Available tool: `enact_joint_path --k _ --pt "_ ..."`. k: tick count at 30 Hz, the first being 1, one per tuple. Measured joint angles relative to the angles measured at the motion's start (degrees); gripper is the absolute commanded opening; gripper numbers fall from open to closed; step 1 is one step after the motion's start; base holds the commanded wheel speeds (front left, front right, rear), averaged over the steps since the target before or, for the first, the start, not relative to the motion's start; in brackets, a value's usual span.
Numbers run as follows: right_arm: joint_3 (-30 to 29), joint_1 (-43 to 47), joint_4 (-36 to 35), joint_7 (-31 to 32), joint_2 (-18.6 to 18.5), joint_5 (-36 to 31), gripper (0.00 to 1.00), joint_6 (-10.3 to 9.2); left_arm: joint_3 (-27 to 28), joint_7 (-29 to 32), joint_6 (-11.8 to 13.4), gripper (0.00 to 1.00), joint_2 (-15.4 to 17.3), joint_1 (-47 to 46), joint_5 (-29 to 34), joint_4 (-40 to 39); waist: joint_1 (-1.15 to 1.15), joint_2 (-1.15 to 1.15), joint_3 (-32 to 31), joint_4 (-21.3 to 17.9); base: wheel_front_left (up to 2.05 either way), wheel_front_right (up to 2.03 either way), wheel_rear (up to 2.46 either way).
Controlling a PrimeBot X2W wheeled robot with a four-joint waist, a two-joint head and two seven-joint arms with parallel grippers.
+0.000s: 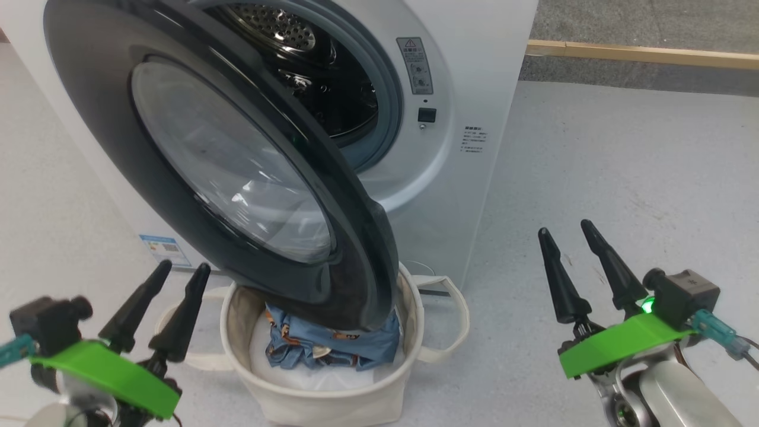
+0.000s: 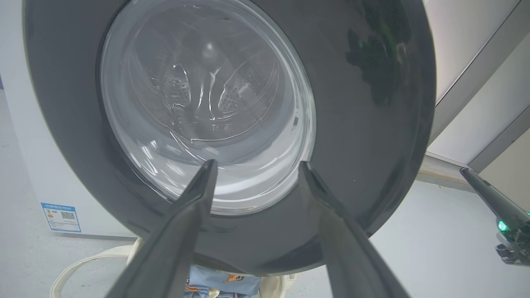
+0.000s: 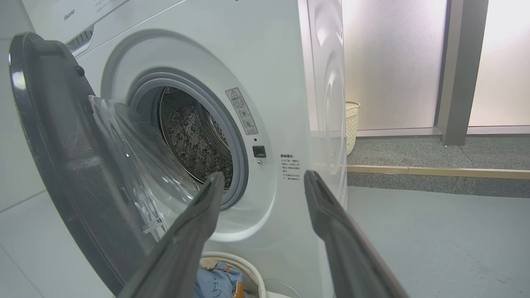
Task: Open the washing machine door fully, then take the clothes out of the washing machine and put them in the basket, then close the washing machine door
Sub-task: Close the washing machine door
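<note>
Washing machine door (image 1: 95,89) is standing partly open, swung out from the washing machine (image 1: 474,71) and angling toward the camera. Its clear bowl window is bulging toward the drum side. The drum mouth (image 1: 320,77) is showing behind it, with the grey rubber rim and perforated metal inside; no fabric is showing in the part of the drum that is visible.

The basket (image 1: 320,397) is sitting on the floor right in front of the machine, directly under the door's lower edge. Whether the door is touching the basket rim, cannot tell. The clothes (image 1: 332,350) are lying bunched inside the basket on the white liner, with the door edge partly covering them in the head view.

Left gripper (image 1: 184,265) is hovering low at the left of the basket, fingers spread wide and gripping nothing. In its wrist view it is pointing at the door's outer face, near it but apart. Right gripper (image 1: 564,228) is hanging off to the right over bare floor, well apart from the machine and basket, fingers likewise parted wide with nothing between them. Its wrist view is looking toward the drum mouth.

A blue label (image 2: 61,216) is sitting low on the machine front. A pale second basket (image 3: 352,124) is standing by the far wall.
</note>
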Motion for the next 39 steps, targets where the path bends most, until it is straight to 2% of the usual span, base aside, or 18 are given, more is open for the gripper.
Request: enact_joint_path --k 6,12,20,34,35,36,37,39 --pt "-0.83 0.75 -0.82 0.26 0.01 -0.04 1.00 0.00 -4.86 -10.51 -0.02 1.00 1.67 0.04 1.14 8.29 0.00 0.00 0.19 -0.33 0.00 0.00 0.00" --pt "-1.77 1.43 -1.54 0.77 0.09 -0.68 1.00 0.00 -8.38 -13.86 -0.02 1.00 3.38 -1.86 -2.65 12.10 0.00 0.00 0.96 -0.95 0.00 0.00 0.00" --pt "-1.94 1.44 -1.74 0.98 0.19 -0.68 1.00 0.00 -10.96 -14.91 -0.02 1.00 5.28 -3.79 -4.59 13.06 0.00 0.00 1.40 -0.90 0.00 0.00 0.00" --pt "-1.66 1.43 -1.74 1.02 0.18 -0.58 1.00 0.00 -12.26 -15.34 -0.02 1.00 5.97 -5.71 -5.67 13.41 0.00 0.00 1.42 0.05 0.00 0.00 0.00" --pt "-1.45 1.41 -1.79 1.02 0.18 -0.58 0.98 0.00 -12.26 -15.34 -0.02 1.00 5.97 -5.71 -5.67 13.41 0.00 0.00 1.46 0.09 0.00 0.00 0.00" --pt "-1.16 1.38 -2.03 1.02 0.21 -0.44 0.28 0.00 -12.18 -15.34 -0.02 1.00 5.95 -5.71 -5.75 13.38 0.00 0.00 1.51 0.14 0.00 0.00 0.00" --pt "-0.64 1.25 -2.42 1.02 0.21 -0.38 0.00 0.00 -11.94 -15.34 -0.02 1.00 5.93 -5.71 -6.13 13.35 0.00 0.00 1.56 0.18 0.00 0.00 0.00" --pt "1.60 0.70 -4.19 0.99 0.18 -0.55 0.00 0.00 -11.28 -15.37 -0.02 1.00 5.92 -5.81 -6.88 13.28 0.00 0.00 1.62 0.37 0.00 0.00 0.00"
